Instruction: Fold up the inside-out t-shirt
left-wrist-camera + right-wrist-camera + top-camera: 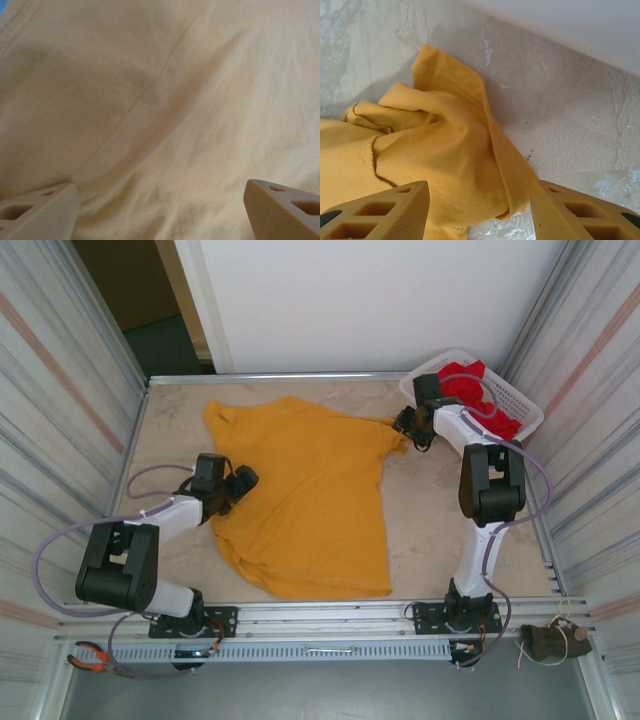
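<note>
The inside-out t-shirt (310, 500) lies spread on the marble-look table (450, 510), mustard yellow, hem toward the arms. My left gripper (243, 480) hovers low over the shirt's left edge. In the left wrist view its jaws stand wide apart (161, 200) over smooth yellow cloth (160, 100), with nothing pinched. My right gripper (405, 425) is at the shirt's far right sleeve. There the bunched sleeve (450, 145) sits loosely between the parted fingers (480, 205), its folded edge brushing the right finger (565, 210).
A white basket (525, 410) holding a red garment (480, 390) stands at the back right, just behind my right arm. Corrugated walls close in both sides. Orange-handled pliers (95, 658) lie by the front rail at the left.
</note>
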You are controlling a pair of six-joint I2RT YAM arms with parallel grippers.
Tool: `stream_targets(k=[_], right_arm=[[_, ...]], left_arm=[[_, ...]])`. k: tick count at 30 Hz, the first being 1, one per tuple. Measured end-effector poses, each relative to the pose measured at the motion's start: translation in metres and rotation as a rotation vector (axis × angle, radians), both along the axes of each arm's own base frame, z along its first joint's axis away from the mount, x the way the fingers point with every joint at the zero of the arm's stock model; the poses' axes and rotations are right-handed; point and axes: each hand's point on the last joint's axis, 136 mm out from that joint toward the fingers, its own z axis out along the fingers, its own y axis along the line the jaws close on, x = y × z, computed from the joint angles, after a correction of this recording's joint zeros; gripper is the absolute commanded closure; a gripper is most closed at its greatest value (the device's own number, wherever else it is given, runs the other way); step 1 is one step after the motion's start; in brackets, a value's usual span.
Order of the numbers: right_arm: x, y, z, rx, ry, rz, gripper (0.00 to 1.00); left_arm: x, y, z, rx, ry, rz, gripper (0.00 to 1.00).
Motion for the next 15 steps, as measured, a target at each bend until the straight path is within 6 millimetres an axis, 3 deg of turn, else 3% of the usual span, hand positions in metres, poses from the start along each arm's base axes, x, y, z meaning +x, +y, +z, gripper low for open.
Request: stream_targets(k=[4, 7, 11, 13, 15], right_arm=[[-0.009, 0.004, 0.005, -0.015, -0.011, 0.014, 0.45], [-0.039, 0.022, 0.019, -0.018, -0.028, 0.062, 0.45], [-0.099, 0.072, 0.037, 0.004, -0.075, 0.178, 0.44], [-0.13, 0.098, 0.034, 0.02, -0.078, 0.239, 0.44], [-0.161, 0.124, 0.018, 0.035, -0.047, 0.297, 0.45]], left_arm=[[0.007, -0.004, 0.029, 0.007, -0.054, -0.043, 0.14], [0.003, -0.009, 0.058, 0.031, -0.105, -0.095, 0.14], [-0.024, -0.026, 0.087, 0.076, -0.153, -0.214, 0.15], [-0.043, -0.038, 0.095, 0.102, -0.166, -0.284, 0.16], [-0.068, -0.053, 0.097, 0.138, -0.175, -0.379, 0.16]])
